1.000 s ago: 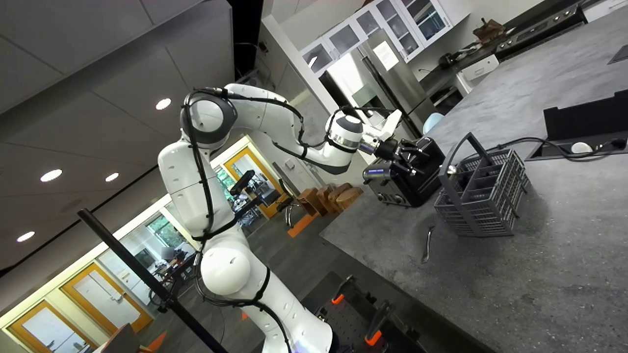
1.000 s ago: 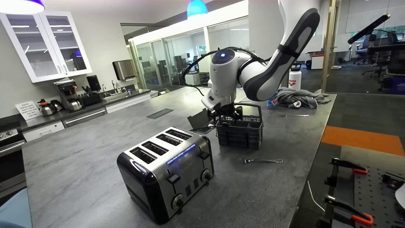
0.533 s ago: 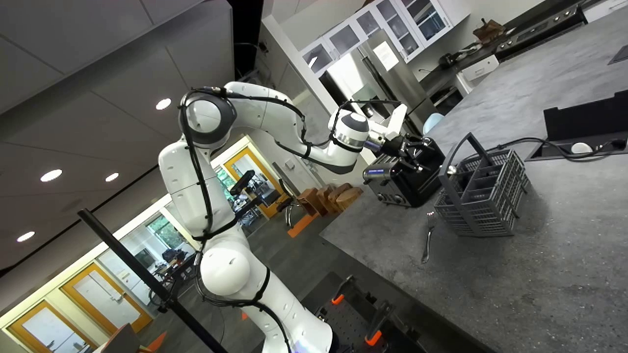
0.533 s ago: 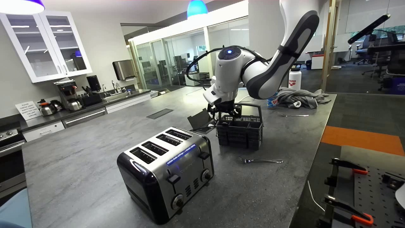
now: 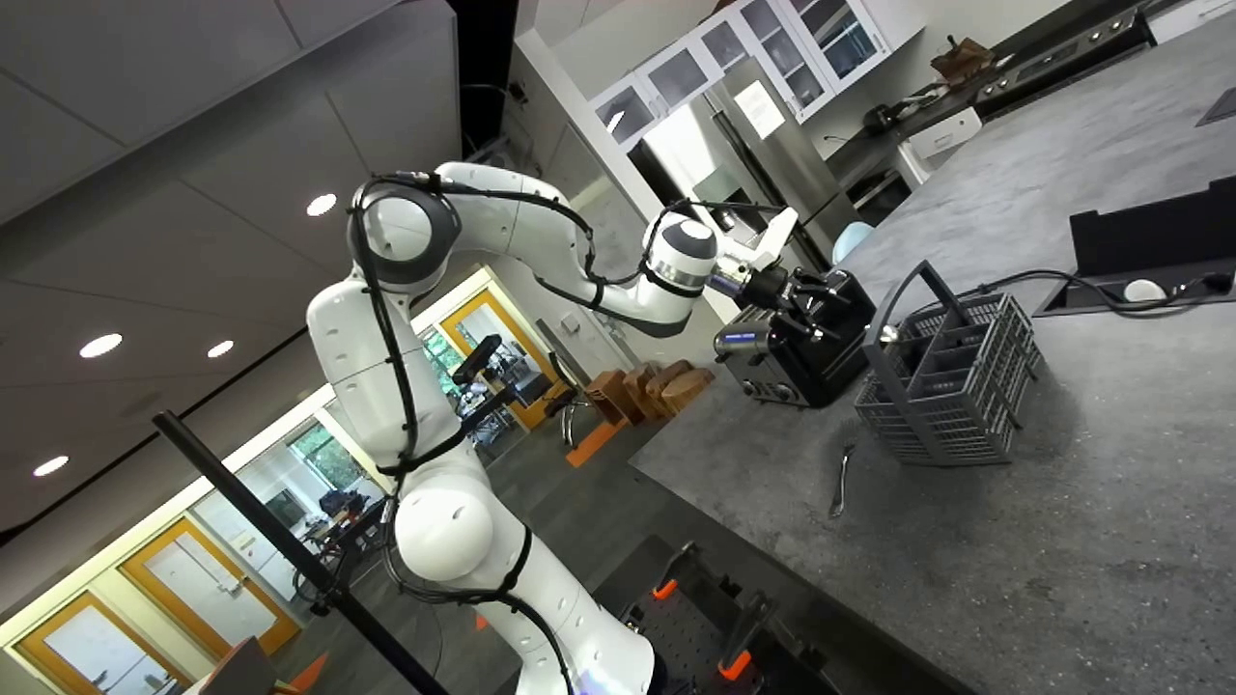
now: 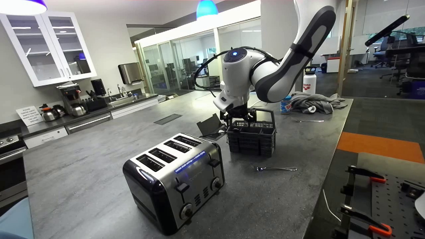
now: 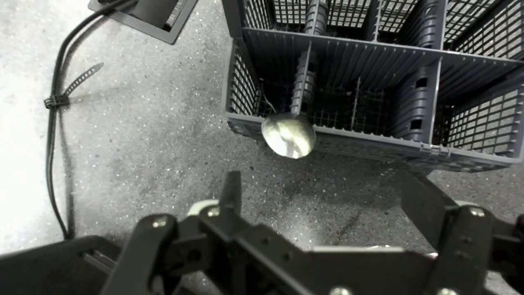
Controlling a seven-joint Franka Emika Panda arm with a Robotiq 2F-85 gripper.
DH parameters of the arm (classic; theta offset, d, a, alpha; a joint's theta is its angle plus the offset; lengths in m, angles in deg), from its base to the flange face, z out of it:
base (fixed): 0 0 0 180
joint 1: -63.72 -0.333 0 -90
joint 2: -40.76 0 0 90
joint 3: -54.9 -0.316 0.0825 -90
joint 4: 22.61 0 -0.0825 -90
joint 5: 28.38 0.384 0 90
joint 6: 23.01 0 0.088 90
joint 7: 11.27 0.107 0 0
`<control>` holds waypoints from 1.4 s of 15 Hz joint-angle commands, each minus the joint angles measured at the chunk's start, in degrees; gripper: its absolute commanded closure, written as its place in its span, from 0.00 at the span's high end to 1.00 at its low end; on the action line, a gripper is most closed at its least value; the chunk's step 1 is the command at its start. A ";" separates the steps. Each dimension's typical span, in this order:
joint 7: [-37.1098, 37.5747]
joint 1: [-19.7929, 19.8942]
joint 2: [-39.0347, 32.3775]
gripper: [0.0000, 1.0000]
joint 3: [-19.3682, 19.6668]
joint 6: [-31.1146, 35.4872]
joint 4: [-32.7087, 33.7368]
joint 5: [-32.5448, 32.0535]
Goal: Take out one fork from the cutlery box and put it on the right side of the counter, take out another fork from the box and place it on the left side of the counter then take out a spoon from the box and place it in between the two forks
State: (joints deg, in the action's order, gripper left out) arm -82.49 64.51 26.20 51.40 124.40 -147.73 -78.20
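The dark grey cutlery box (image 5: 941,410) stands upright on the grey counter (image 5: 1110,550) and shows in both exterior views (image 6: 253,146). A spoon (image 7: 288,137) stands in an end compartment, its shiny bowl leaning over the rim, and it also shows in an exterior view (image 5: 889,334). A fork (image 6: 277,168) lies on the counter beside the box, also in an exterior view (image 5: 841,483). Another slim silver utensil (image 6: 310,121), likely a fork, lies on the box's other side. My gripper (image 7: 319,184) is open and empty, just outside the box wall, apart from the spoon bowl.
A toaster (image 6: 176,189) stands near the box. A black cable (image 7: 51,135) runs to an open outlet flap (image 6: 210,125) behind the box. A grey towel (image 6: 315,103) and a blue-lidded container (image 6: 285,105) lie farther back. The box's loop handle (image 5: 893,338) rises beside my gripper.
My gripper has shifted slightly and hovers a little higher than a second ago, still open. The box, the spoon and the fork on the counter have not moved.
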 commanded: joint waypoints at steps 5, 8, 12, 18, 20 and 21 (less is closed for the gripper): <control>-32.81 4.89 0.87 1.00 -6.42 -13.18 4.28 13.69; -46.07 7.01 -0.24 1.00 -7.27 -15.27 6.65 15.48; -51.62 3.53 0.15 1.00 -2.23 -13.18 5.50 16.29; -55.57 2.14 -0.16 1.00 -1.32 -14.37 5.89 11.67; -60.73 1.41 0.27 1.00 -1.34 -15.12 5.64 10.43; -62.43 0.92 0.34 1.00 -1.26 -15.37 5.63 9.68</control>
State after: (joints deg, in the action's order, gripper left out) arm -139.18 67.26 25.81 49.36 110.91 -142.14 -67.00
